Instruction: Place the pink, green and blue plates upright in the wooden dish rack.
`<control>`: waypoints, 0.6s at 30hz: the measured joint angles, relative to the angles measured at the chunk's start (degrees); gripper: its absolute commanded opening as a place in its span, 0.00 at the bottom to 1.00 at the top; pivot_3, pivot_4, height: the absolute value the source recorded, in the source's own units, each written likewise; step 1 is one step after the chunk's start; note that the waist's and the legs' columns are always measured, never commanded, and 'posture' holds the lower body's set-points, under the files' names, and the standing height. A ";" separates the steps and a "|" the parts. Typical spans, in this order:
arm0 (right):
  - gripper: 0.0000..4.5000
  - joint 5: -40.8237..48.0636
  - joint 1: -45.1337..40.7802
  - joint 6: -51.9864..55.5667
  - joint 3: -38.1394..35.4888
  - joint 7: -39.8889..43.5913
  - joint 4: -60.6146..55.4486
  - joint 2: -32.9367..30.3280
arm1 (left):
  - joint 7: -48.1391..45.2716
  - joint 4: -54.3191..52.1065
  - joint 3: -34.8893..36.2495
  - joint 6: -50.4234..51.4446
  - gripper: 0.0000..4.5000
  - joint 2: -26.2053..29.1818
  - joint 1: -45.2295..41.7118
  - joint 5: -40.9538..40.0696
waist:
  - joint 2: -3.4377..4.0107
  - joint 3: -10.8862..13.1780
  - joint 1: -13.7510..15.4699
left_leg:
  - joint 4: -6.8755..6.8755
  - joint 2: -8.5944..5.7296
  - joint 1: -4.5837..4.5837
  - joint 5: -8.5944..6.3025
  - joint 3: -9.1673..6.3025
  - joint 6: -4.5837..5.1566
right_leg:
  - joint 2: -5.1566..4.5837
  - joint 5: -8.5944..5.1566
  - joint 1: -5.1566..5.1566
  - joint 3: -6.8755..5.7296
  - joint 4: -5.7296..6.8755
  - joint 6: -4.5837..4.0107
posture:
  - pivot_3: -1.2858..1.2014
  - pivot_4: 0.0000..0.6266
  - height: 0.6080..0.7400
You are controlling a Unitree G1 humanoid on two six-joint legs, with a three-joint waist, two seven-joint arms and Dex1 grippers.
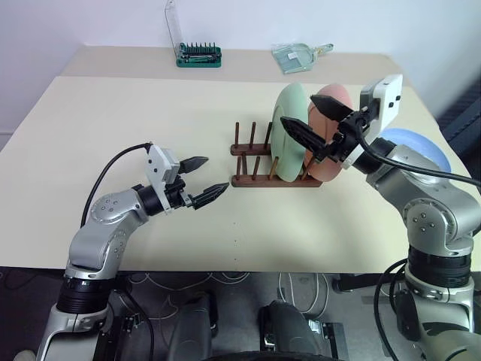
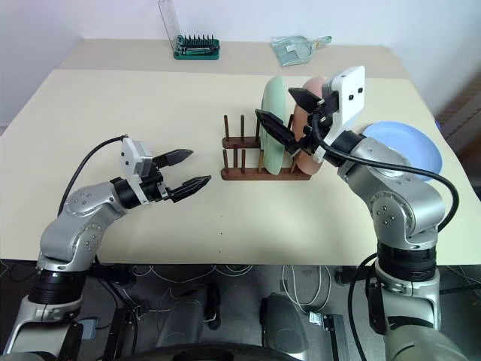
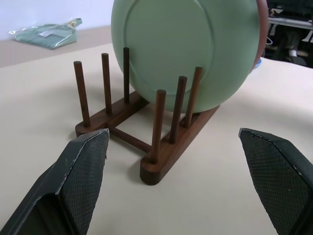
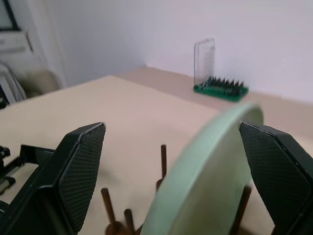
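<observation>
Table [image 1: 113,135]: pink plate [image 1: 338,101] half hidden behind green plate [image 1: 289,131].

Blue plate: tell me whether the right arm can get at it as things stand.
Probably yes. The blue plate lies flat on the table beside the right arm, nothing on it, and the right tool is open above the green plate.

A: Which colours show?
B: Pale green round plate [image 1: 289,131] and salmon-pink round plate [image 1: 334,101] in a dark reddish-brown wooden peg rack [image 1: 252,162]; light blue round plate [image 2: 406,143] on the cream tabletop [image 1: 113,120]
A: Patterns?
B: Cross-hatched black finger pads [image 3: 80,181]
</observation>
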 measured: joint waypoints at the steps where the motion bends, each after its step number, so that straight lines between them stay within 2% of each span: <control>1: 0.99 -0.84 -0.29 -0.10 0.41 0.67 -0.68 -1.75 | -0.15 0.00 -0.14 0.00 0.98 -0.03 -0.10 -0.01 | 0.01 0.01 0.03 | 0.01 0.00 -0.01 0.00 0.00 -0.01 | 0.00 0.00 0.00 0.00 0.00 0.00 | 0.52 0.24 0.94; 3: 0.99 -2.23 -0.88 -0.86 0.11 2.08 -2.57 -5.54 | -0.33 0.00 -0.49 0.01 0.98 -0.07 -0.30 -0.01 | 0.02 0.01 0.09 | 0.01 0.00 -0.04 0.01 0.01 -0.01 | -0.01 0.00 -0.02 0.00 -0.02 0.00 | 0.52 0.24 0.94; 6: 0.99 -3.48 -0.76 -1.19 -4.82 4.01 -4.09 -13.09 | -0.48 0.02 -0.76 0.02 0.98 -0.09 -0.48 -0.05 | 0.01 0.01 0.33 | 0.03 -0.02 -0.08 -0.01 0.00 0.02 | -0.03 0.00 0.02 -0.02 -0.11 0.00 | 0.52 0.24 0.94; 8: 0.99 -5.65 3.29 -1.99 -10.26 6.32 -3.22 -19.24 | -0.78 0.07 -0.99 0.02 0.98 0.05 -0.52 -0.03 | -0.02 -0.01 0.57 | 0.04 -0.02 -0.09 -0.04 -0.01 0.07 | -0.04 -0.01 0.08 -0.05 -0.19 0.01 | 0.52 0.24 0.94; 11: 0.99 -8.76 14.47 -3.37 -17.01 12.17 -0.19 -25.11 | -1.81 0.13 -1.69 -0.05 0.98 0.06 -0.90 0.08 | -0.02 -0.02 0.53 | 0.04 -0.02 -0.06 -0.04 0.00 0.07 | -0.03 0.00 0.12 -0.04 -0.21 0.01 | 0.52 0.24 0.94; 14: 0.99 -13.91 25.59 -6.04 -18.18 16.96 4.26 -27.78 | -2.86 0.65 -2.56 -0.14 0.98 -0.13 -1.54 0.14 | 0.01 -0.03 0.18 | 0.07 -0.01 0.02 -0.04 0.00 0.08 | 0.00 0.00 0.17 -0.03 -0.17 0.02 | 0.52 0.24 0.94; 18: 0.99 -22.47 27.97 -12.48 -14.38 16.13 14.90 -27.77 | -3.52 2.51 -3.46 -0.39 0.98 -1.35 -3.23 0.39 | 0.19 -0.09 -0.46 | 0.10 0.04 0.34 -0.08 0.11 0.15 | 0.07 0.00 0.29 0.06 -0.05 0.02 | 0.52 0.24 0.94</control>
